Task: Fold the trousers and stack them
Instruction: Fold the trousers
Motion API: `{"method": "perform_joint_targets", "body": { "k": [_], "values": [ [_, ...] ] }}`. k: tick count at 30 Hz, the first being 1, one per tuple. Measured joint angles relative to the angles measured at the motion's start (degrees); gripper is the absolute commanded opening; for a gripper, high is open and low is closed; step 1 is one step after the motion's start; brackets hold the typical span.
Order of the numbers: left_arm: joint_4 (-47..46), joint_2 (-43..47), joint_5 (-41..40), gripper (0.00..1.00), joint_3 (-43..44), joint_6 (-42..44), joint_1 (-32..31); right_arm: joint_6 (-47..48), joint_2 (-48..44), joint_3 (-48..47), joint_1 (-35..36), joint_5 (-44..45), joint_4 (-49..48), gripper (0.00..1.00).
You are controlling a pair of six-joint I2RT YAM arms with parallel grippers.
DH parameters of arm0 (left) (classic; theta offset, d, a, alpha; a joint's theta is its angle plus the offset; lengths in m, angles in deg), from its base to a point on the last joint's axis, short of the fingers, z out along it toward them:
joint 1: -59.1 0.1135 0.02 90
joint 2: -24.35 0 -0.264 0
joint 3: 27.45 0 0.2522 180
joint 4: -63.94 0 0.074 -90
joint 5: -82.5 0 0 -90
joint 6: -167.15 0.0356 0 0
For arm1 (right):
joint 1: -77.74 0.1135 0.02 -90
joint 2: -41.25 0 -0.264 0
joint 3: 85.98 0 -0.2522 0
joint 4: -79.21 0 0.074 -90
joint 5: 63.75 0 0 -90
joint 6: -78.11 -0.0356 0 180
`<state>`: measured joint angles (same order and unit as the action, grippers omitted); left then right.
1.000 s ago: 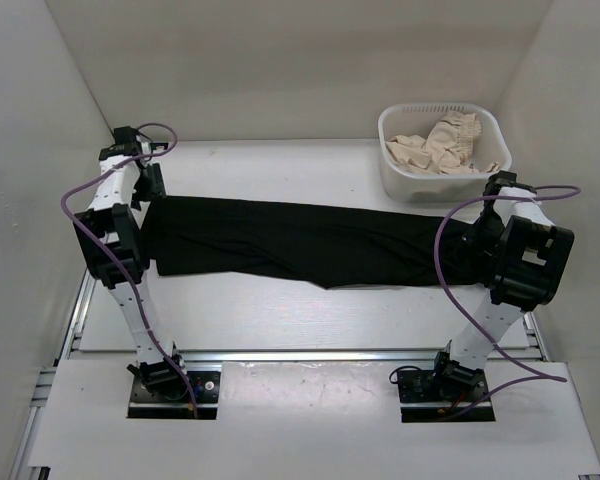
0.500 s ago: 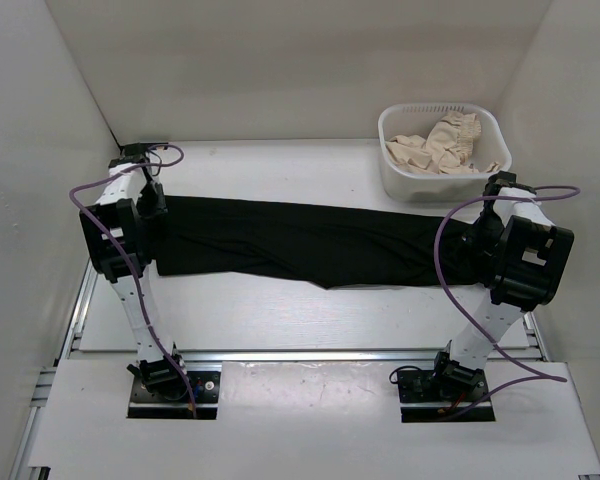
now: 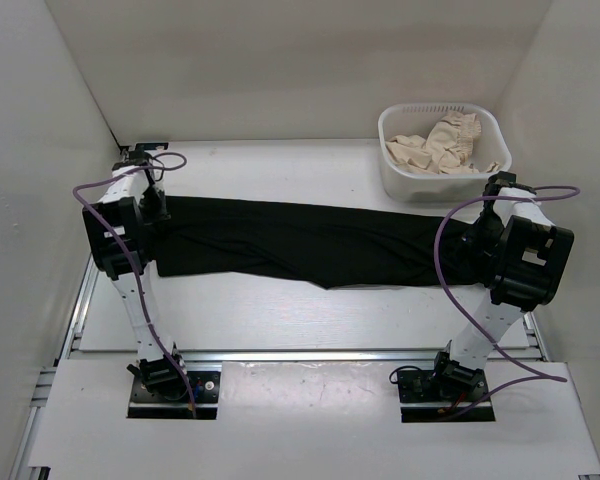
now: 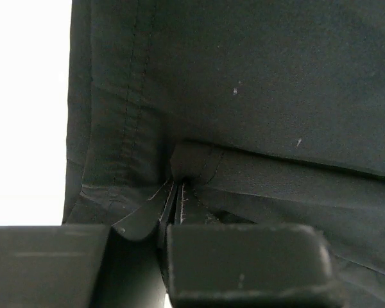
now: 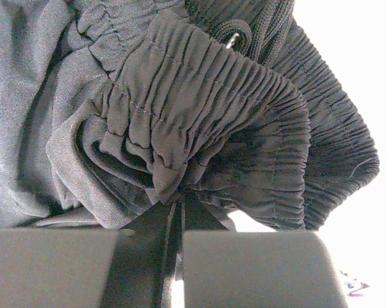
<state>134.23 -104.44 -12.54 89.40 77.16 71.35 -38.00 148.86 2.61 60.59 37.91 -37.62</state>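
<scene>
The trousers (image 3: 300, 243) lie stretched in a long band across the middle of the table (image 3: 280, 312), so the fold looks ready to begin. At centre left, the left gripper (image 4: 173, 215) pinches their seamed end; at centre right, the right gripper (image 5: 174, 208) clamps their gathered elastic end. The next move likely calls for lifting both ends together and carrying one over the other

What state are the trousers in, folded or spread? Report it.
Spread lengthwise, not folded short: the trousers run as one long band across the table, left gripper pinching one end, right gripper the elastic waistband.
</scene>
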Motion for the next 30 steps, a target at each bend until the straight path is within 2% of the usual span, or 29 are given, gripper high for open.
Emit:
{"method": "perform_joint_targets", "body": {
  "k": [11, 23, 30],
  "values": [
    [1.36, 0.31, -0.35, 0.15, 3.13, 0.00, 0.00, 0.15, -0.02, -0.17, 0.04, 0.26, 0.20, 0.00],
    [1.44, 9.38, -2.16, 0.15, 3.39, 0.00, 0.09, 1.73, -2.99, -3.19, 2.16, 4.26, 3.93, 0.00],
    [1.68, 10.19, -3.65, 0.15, 5.79, 0.00, 1.14, 2.03, -5.35, -9.01, 2.16, 4.70, 6.49, 0.00]
  ]
}}
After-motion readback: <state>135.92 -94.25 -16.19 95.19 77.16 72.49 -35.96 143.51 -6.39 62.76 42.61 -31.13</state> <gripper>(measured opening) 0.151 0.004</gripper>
